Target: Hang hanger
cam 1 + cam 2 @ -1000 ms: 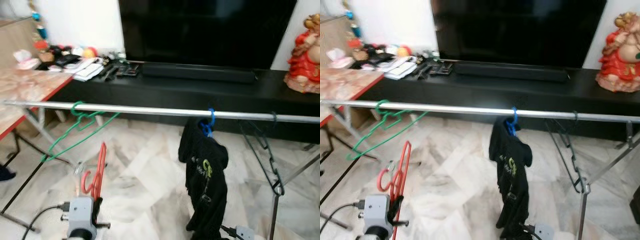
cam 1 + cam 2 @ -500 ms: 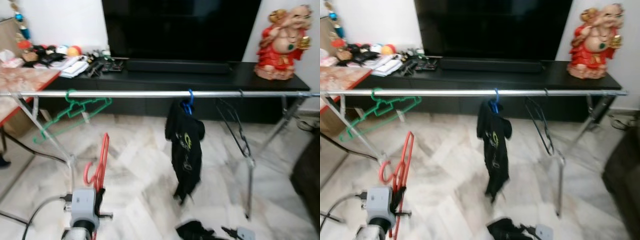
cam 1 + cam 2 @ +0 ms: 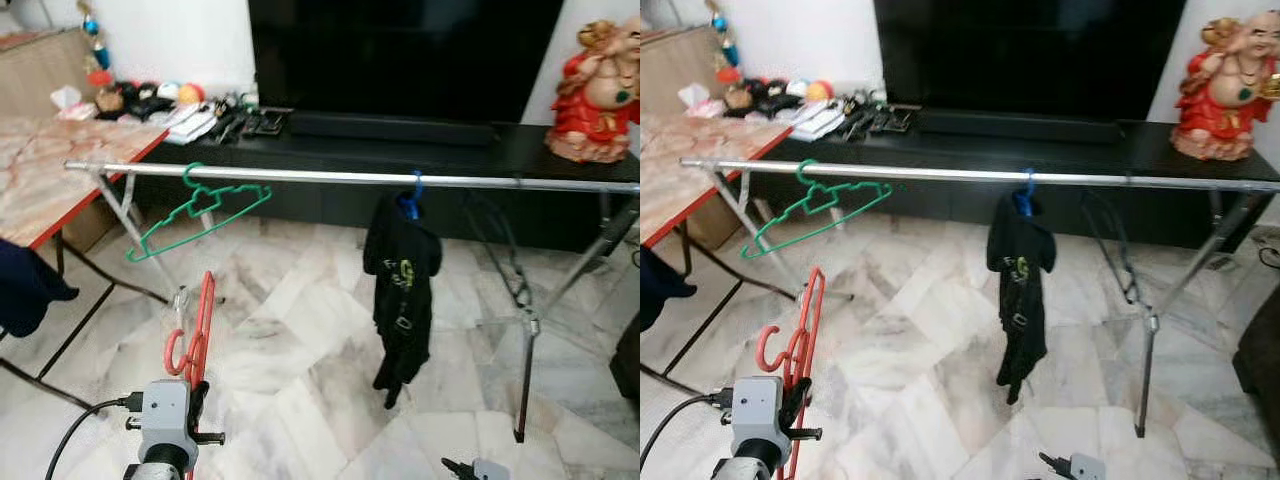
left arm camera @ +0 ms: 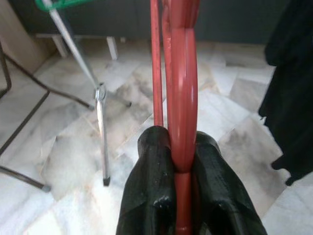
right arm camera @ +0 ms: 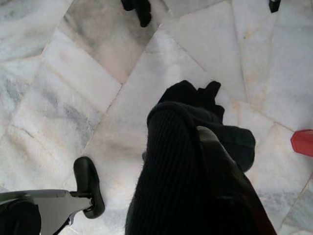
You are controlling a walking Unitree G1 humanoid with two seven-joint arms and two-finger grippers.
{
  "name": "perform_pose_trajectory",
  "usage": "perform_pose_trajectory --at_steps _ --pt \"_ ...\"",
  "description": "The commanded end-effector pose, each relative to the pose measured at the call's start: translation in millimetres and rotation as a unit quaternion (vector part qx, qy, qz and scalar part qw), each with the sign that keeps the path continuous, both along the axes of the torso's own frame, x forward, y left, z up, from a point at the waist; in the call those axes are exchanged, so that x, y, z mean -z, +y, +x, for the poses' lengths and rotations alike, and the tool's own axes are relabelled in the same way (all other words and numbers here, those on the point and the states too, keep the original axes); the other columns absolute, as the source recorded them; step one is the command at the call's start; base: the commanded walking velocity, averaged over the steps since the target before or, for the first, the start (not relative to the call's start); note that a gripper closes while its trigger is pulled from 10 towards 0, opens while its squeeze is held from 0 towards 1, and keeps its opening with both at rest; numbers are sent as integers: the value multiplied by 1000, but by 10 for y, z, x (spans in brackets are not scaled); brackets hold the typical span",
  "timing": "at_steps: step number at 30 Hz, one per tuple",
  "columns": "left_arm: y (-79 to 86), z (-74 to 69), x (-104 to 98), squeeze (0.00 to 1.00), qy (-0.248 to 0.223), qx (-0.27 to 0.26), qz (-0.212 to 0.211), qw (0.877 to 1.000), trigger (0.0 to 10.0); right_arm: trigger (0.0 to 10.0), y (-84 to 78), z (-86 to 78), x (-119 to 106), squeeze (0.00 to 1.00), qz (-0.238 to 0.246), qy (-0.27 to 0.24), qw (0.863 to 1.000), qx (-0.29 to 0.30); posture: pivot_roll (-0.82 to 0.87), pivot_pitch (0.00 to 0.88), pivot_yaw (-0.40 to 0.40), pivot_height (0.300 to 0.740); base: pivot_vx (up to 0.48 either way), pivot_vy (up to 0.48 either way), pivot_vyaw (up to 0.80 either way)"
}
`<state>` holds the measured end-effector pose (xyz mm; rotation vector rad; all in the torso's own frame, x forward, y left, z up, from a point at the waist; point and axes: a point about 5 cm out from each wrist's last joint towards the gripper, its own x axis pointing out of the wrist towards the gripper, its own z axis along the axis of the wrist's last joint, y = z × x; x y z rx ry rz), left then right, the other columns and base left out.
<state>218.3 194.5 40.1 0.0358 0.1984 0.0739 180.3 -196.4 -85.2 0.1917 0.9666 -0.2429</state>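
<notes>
A red hanger (image 3: 201, 328) stands upright in my left gripper (image 4: 179, 142), which is shut on its shoulder beside the hook, low at the front left. The silver clothes rail (image 3: 320, 177) runs across the room ahead of it, well above and beyond the hanger's hook. On the rail hang a green hanger (image 3: 200, 205), a black garment (image 3: 402, 290) on a blue hook and a black hanger (image 3: 510, 270). My right gripper (image 5: 205, 147) is low over the marble floor, wrapped in a black ribbed cloth (image 5: 181, 161) that it holds.
A marble-topped table (image 3: 50, 170) with a red edge stands on the left, a dark cloth (image 3: 25, 285) hanging by it. Behind the rail are a black TV bench (image 3: 400, 150), a cluttered corner (image 3: 190, 115) and a red statue (image 3: 600, 95). Rack legs (image 3: 525, 370) stand at right.
The whole picture has shifted as the camera moved; the rail looks farther off than a second ago. The red hanger stays in my left gripper.
</notes>
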Motion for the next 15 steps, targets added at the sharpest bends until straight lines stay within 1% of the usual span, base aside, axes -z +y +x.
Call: perform_pose_trajectory --at_steps 1,15 --pt "15 18 -39 0 -8 0 -1 1000 10000 10000 11 14 -6 0 0 -3 1000 -2 62 52 -19 740 0 480 0" --pt "18 17 -43 0 -7 1 -1 1000 10000 10000 16 16 -6 0 -1 -3 1000 -4 64 58 -16 740 0 480 0"
